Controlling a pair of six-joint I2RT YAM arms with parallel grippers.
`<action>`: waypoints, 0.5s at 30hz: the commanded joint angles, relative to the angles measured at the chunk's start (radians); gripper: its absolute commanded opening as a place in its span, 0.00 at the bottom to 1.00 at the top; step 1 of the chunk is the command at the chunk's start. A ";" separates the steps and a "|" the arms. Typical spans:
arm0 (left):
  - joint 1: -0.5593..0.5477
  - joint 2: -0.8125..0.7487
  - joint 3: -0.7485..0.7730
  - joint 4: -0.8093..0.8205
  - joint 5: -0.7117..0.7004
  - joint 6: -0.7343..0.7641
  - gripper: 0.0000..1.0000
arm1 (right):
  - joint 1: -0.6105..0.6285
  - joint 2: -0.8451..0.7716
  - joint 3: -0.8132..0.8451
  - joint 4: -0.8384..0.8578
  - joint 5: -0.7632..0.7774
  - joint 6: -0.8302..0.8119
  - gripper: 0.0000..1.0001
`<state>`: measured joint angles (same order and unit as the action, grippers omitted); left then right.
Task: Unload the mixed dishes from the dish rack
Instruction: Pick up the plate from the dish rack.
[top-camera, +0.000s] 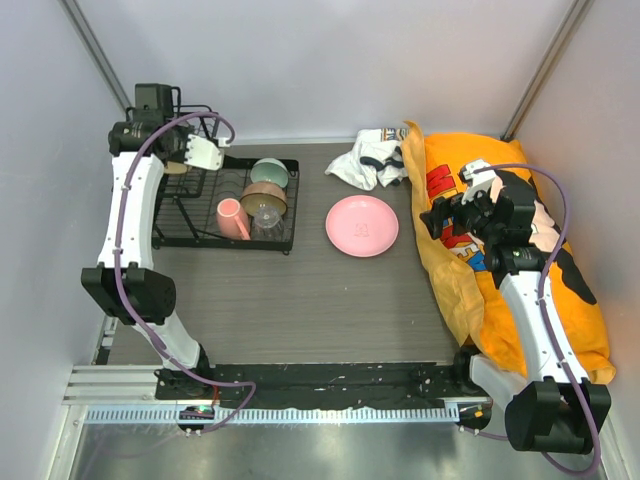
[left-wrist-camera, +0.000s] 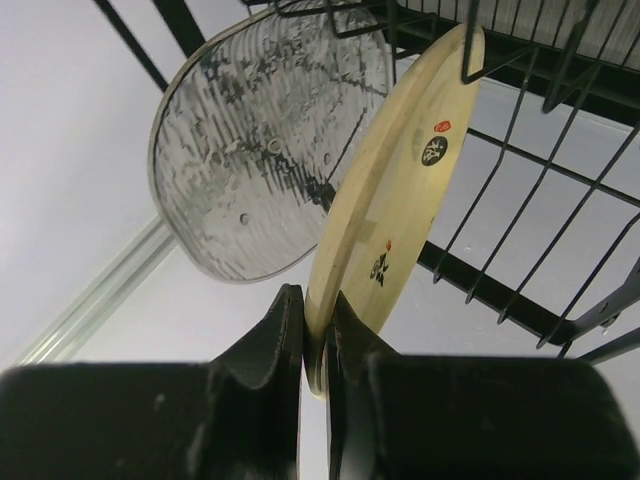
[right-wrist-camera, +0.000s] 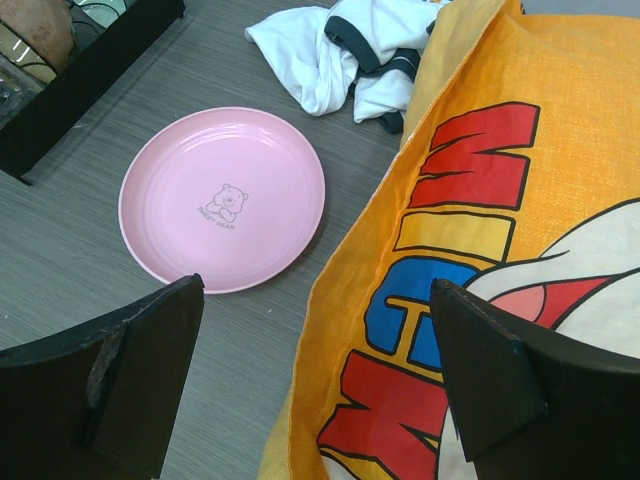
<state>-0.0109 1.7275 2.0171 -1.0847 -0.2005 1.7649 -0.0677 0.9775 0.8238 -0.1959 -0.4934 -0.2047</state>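
The black wire dish rack (top-camera: 190, 238) stands at the table's back left. In it are a mint-green bowl (top-camera: 270, 172), a tan dish (top-camera: 263, 197), a pink mug (top-camera: 233, 218) and a clear glass cup (top-camera: 266, 224). My left gripper (top-camera: 200, 152) reaches into the rack's left end. In the left wrist view this gripper (left-wrist-camera: 315, 300) is shut on the rim of a cream plate (left-wrist-camera: 400, 200) that stands on edge among the rack wires (left-wrist-camera: 490, 298). The large pink plate (top-camera: 362, 225) lies flat on the table. My right gripper (right-wrist-camera: 315, 290) hangs open, with nothing in it, over the bag's edge.
A ribbed clear glass plate (left-wrist-camera: 250, 150) stands on edge just left of the cream plate. A large orange printed bag (top-camera: 500, 250) covers the table's right side. A crumpled white cloth (top-camera: 368, 158) lies at the back, near the pink plate.
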 joint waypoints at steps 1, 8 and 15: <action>0.003 -0.034 0.084 0.092 0.030 -0.027 0.02 | -0.004 -0.002 0.037 0.021 -0.013 -0.005 1.00; 0.002 -0.025 0.163 0.051 0.047 -0.067 0.00 | -0.004 -0.003 0.035 0.023 -0.014 -0.005 1.00; 0.002 -0.045 0.255 -0.012 0.127 -0.114 0.00 | -0.004 -0.003 0.035 0.023 -0.014 -0.005 1.00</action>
<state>-0.0109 1.7271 2.1822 -1.0794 -0.1356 1.6985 -0.0677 0.9775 0.8238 -0.1963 -0.4934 -0.2047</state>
